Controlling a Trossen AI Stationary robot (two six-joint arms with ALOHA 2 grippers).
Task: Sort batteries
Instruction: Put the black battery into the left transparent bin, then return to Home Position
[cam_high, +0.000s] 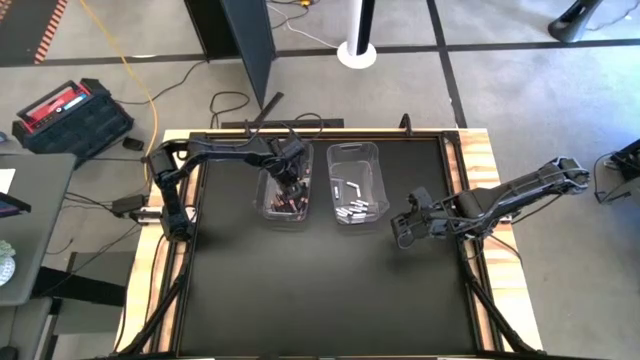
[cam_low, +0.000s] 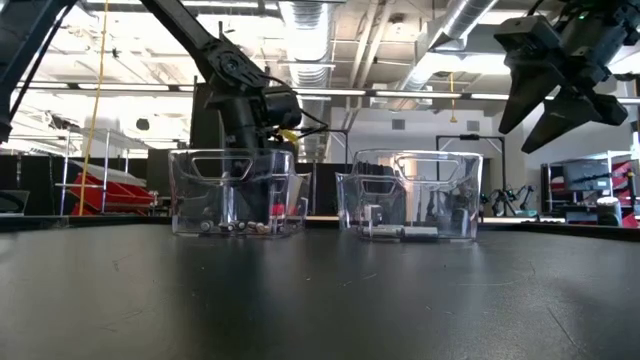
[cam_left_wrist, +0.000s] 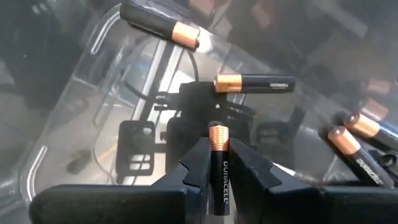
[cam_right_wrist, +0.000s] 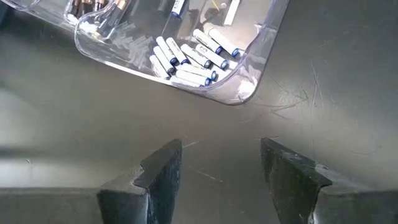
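Note:
Two clear bins stand side by side at the table's far middle. The left bin (cam_high: 285, 193) holds dark copper-topped batteries (cam_left_wrist: 255, 83); the right bin (cam_high: 357, 182) holds white batteries (cam_right_wrist: 186, 59). My left gripper (cam_high: 291, 180) reaches down into the left bin, shut on one dark battery (cam_left_wrist: 218, 165). My right gripper (cam_right_wrist: 221, 165) hovers open over bare table to the right of the right bin, with nothing between its fingers. My left gripper pinches a dark Duracell battery by its black body (cam_left_wrist: 219, 180) between its two fingers, which lie along it. The copper end (cam_left_wrist: 218, 135) sticks out past the fingertips. The fingers point steeply down into the left bin, and the battery is clear of the bin floor.
Dark batteries lie scattered on the left bin's floor (cam_left_wrist: 354, 146). The black table mat (cam_high: 320, 290) stretches bare toward the near edge. Wooden table rims and cables run along both sides; a toolbox (cam_high: 70, 115) sits on the floor at far left.

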